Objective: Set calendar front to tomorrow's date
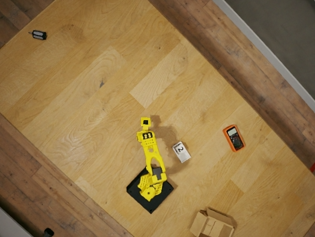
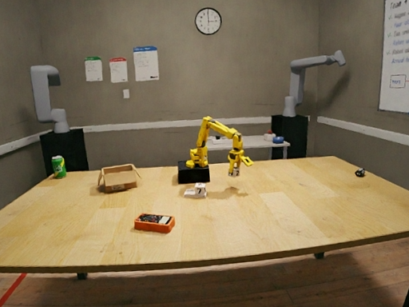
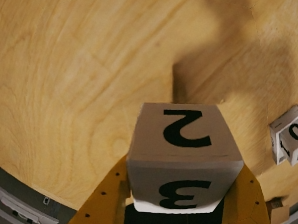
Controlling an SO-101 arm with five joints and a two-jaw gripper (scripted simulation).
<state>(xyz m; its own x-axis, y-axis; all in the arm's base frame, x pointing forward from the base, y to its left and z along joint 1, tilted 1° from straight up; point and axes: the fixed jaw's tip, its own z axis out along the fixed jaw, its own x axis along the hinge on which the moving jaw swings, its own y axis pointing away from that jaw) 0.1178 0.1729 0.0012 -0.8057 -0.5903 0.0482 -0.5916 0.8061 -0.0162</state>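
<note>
Gripper [image 1: 147,135] [image 2: 234,169] [image 3: 185,182] is clenched on a white cube [image 2: 233,172] [image 3: 184,134], which I have above the table [image 1: 107,102] [image 2: 218,220] [image 3: 65,95]; my wrist view shows its 2 and 3 upside down. From overhead, the calendar [image 1: 182,153] [image 2: 191,192] [image 3: 280,145] sits at four o'clock from the gripper, the multimeter [image 1: 234,138] [image 2: 154,223] between two and three o'clock from the calendar.

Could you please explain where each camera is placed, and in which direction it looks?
Top: high overhead, facing down; whole yellow arm.
Exterior: across the table, facing the arm's front.
Wrist: on the hand, looking past both yellow fingers at the held cube.
Top and exterior share the orange multimeter.
</note>
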